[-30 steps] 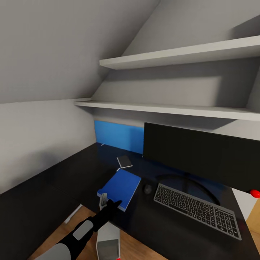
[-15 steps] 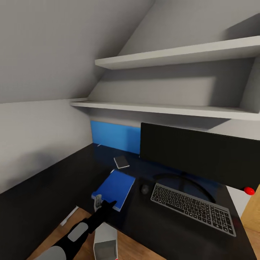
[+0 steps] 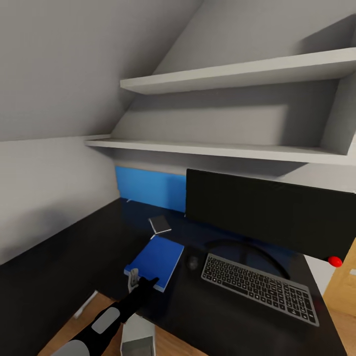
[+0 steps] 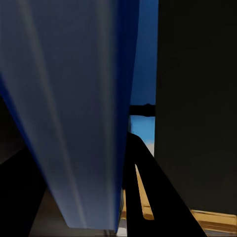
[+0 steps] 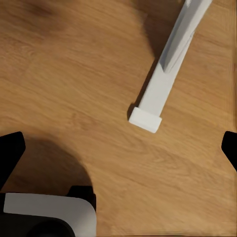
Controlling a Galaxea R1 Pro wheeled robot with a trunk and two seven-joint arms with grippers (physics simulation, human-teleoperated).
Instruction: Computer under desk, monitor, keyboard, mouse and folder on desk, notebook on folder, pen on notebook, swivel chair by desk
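Observation:
The blue folder (image 3: 157,254) lies on the black desk (image 3: 74,257), left of the dark mouse (image 3: 192,262) and the silver keyboard (image 3: 259,288). Behind them stands the monitor (image 3: 262,215). The small dark notebook (image 3: 160,224) lies farther back, beyond the folder. My left gripper (image 3: 138,283) is at the folder's near left corner. In the left wrist view the folder (image 4: 74,113) sits close up between the black fingers (image 4: 143,192). The computer (image 3: 138,341) stands on the floor below the desk edge. My right gripper (image 5: 118,148) is open over the wood floor.
Two white wall shelves (image 3: 222,148) hang above the desk under the sloped ceiling. A blue back panel (image 3: 148,188) runs behind the desk. A white desk leg foot (image 5: 146,117) rests on the floor, and a white and black body (image 5: 47,215) is close to the right gripper.
The head view has shifted, so everything slides slightly left in the picture. The left gripper stays at the folder's near corner, and the folder keeps its place beside the mouse.

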